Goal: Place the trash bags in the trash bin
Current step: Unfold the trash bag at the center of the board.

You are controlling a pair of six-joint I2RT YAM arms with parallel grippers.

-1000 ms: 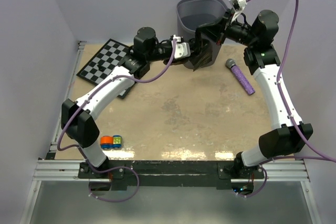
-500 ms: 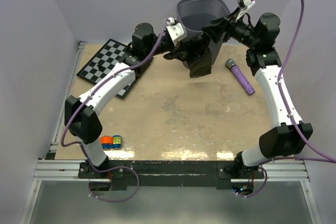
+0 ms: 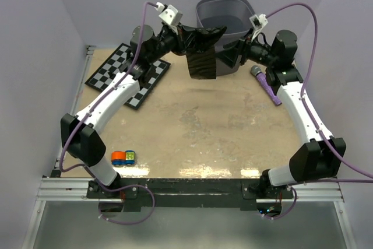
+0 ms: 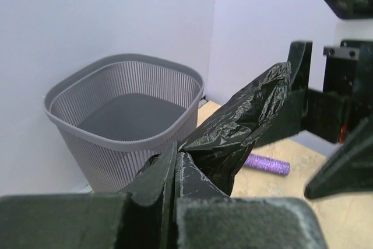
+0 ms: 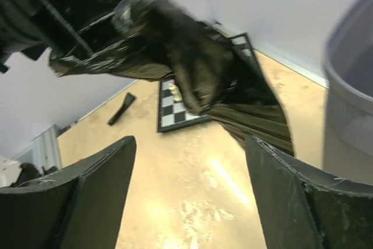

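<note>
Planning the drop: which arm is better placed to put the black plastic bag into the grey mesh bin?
Left. The left gripper is shut on the black plastic bag, raised beside the grey wire-mesh bin; the right gripper is open, holding nothing.

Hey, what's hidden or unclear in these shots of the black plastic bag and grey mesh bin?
Top view: the hanging black plastic trash bag and the right gripper cover the front wall of the grey mesh trash bin.
Left wrist view: the left gripper hides the bin's base.
Right wrist view: bag blurred; bin cut by the right edge.
Top view: the small orange and blue items are too small to identify.
</note>
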